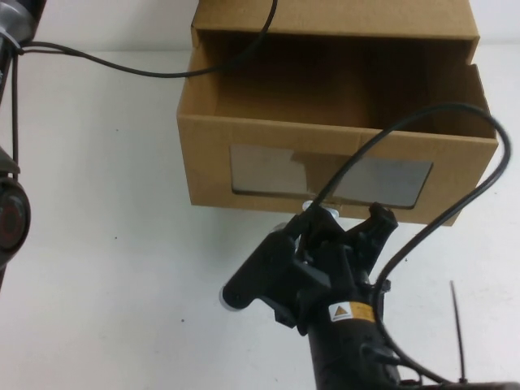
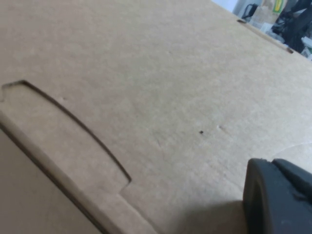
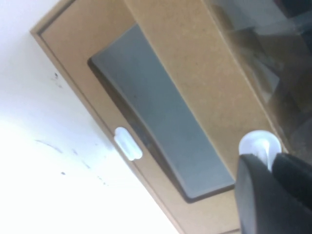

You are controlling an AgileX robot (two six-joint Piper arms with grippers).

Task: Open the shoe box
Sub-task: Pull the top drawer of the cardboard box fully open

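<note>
The cardboard shoe box has an outer sleeve (image 1: pixel 333 16) and a drawer (image 1: pixel 244 134) that stands pulled out toward me, its inside bare. A grey window (image 1: pixel 268 171) is set in the drawer front (image 3: pixel 204 63). My right gripper (image 1: pixel 348 218) is at the lower edge of that front, shut on a white pull (image 3: pixel 258 143). A second white piece (image 3: pixel 127 143) sits on the opposite edge, and one also shows in the high view (image 1: pixel 311 208). My left gripper (image 2: pixel 280 195) lies close against a flat cardboard face (image 2: pixel 161 83) with a cut tab (image 2: pixel 58 126).
White table (image 1: pixel 106 284) lies to the left and in front of the box. A black cable tie (image 1: pixel 459 333) end sticks up from the right arm at the right front. Black cables (image 1: pixel 439 162) loop over the drawer. Part of the left arm (image 1: pixel 10 211) stands at the left edge.
</note>
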